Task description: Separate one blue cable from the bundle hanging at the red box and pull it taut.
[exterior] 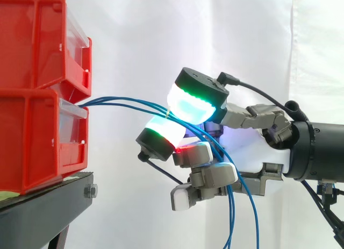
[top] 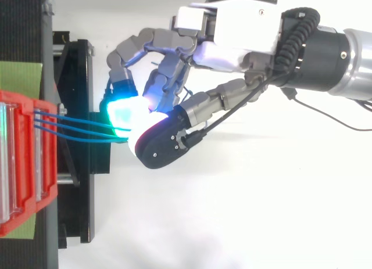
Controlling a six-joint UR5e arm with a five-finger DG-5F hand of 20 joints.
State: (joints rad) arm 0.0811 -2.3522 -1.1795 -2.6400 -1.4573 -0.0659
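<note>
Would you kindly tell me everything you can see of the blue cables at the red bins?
The blue cables are three thin, smooth, plastic-looking strands. They leave the front of the red bins and run side by side, gently arched, to the hand. There they pass between its glowing pads, which close on them; how many are pinched I cannot tell. Past the hand they hang down in slack curves.
</note>
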